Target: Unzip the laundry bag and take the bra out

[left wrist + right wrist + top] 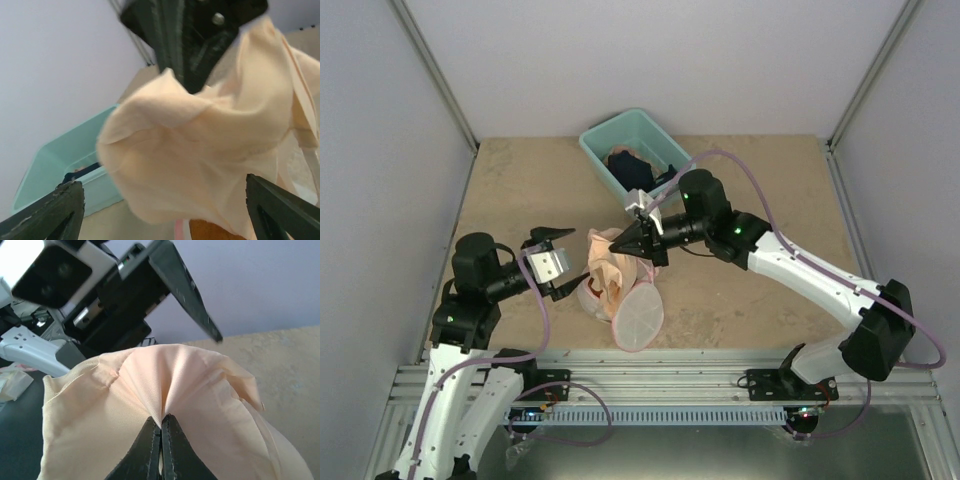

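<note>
The right gripper's (161, 432) two black fingers are pressed tight together on a pinched fold of the soft peach fabric bra (200, 390), and the garment hangs from that pinch above the tabletop. Close on its left, the left gripper (558, 263) has its fingers spread wide, one on each side of the cloth in its own wrist view, gripping nothing.

Under the hanging bra lies the round white mesh laundry bag (638, 318) with its pink zipper band, tipped up on the sandy table (750, 300) near the arms' bases. The bra's lower edge seems to trail at the bag's mouth, though I can't tell whether it is fully out. Further back sits a teal plastic bin (605, 140) holding dark clothes.

I'd judge this the removal step, nearly done. Next the left gripper needs to close on the bra, with the right gripper then letting go.
</note>
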Robot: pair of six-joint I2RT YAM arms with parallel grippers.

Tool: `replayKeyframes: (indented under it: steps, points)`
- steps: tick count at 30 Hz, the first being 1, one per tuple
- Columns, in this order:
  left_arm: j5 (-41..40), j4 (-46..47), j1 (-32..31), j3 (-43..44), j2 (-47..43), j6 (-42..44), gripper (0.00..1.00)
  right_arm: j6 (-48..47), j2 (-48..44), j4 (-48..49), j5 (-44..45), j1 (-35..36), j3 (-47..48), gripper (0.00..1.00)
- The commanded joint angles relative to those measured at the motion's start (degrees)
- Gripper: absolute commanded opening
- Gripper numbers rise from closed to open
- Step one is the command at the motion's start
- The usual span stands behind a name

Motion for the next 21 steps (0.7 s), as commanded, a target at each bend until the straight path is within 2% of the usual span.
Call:
replayKeyframes:
  steps: [1, 7, 12, 16, 18, 20, 21]
  points:
    - [1.64, -3.58, -1.96, 1.61, 0.61, 6.48, 0.87, -7.31, 3.85, -6.95, -3.38, 0.74, 5.81, 0.01]
    - [2.32, -2.35, -2.28, 2.81, 0.09, 4.89, 0.82, -11.25, 8.62, -10.71, -6.08, 1.40, 10.91, 0.01]
    - [1.75, -1.63, -2.29, 3.40, -0.80, 4.63, 0.81, -16.34, 11.21, -13.75, -8.07, 2.60, 13.00, 0.01]
    - [1.01, -2.74, -2.30, 3.90, -0.96, 7.20, 0.79, -17.71, 12.12, -14.71, -10.41, 2.87, 13.70, 0.01]
    - [2.35, -5.02, -2.33, 4.07, -0.88, 9.50, 0.71, -17.79, 12.46, -14.71, -10.38, 3.02, 14.33, 0.00]
    - [2.87, -6.21, -2.45, 3.87, -0.81, 10.56, 0.56, -18.02, 12.80, -14.87, -10.66, 3.18, 15.13, 0.01]
    - [3.12, -6.70, -2.58, 3.77, -0.85, 11.12, 0.43, -18.08, 12.94, -14.91, -10.58, 3.22, 15.47, 0.01]
